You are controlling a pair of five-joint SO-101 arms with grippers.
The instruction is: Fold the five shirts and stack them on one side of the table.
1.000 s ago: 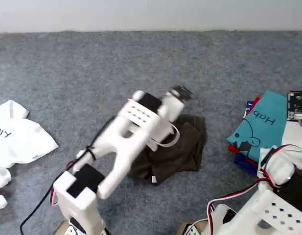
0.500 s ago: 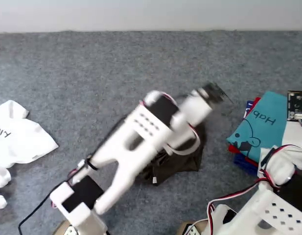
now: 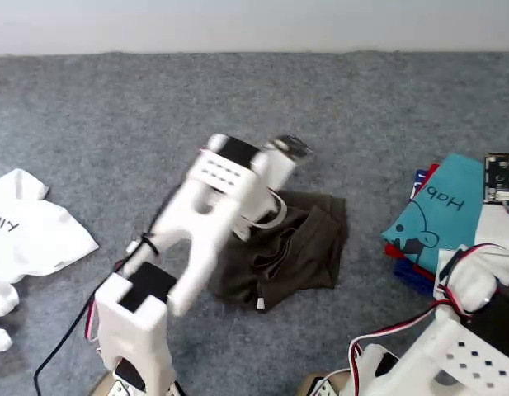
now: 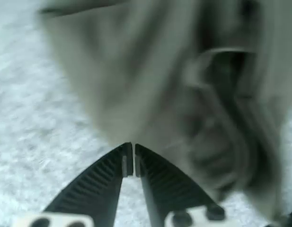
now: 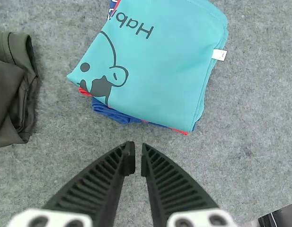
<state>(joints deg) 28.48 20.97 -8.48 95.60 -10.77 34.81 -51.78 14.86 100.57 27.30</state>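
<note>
grey carpet-like cover [image 3: 114, 107] across the table; plain white wall [image 3: 254, 25] along far edge; even light

A: Where is the high camera?
B: Above the near edge, behind the arm bases. It looks down over the whole table [image 3: 361, 107], up to the far wall [image 3: 254, 25].
A: And the wrist cameras?
B: The left one looks down past the left gripper [image 4: 128, 158], very close to the dark shirt [image 4: 183, 85]. The right one sits higher, over the stack [image 5: 155, 71] at the right.
A: What is shared?
B: All three see the dark shirt. The high and right wrist views both see the stack.
</note>
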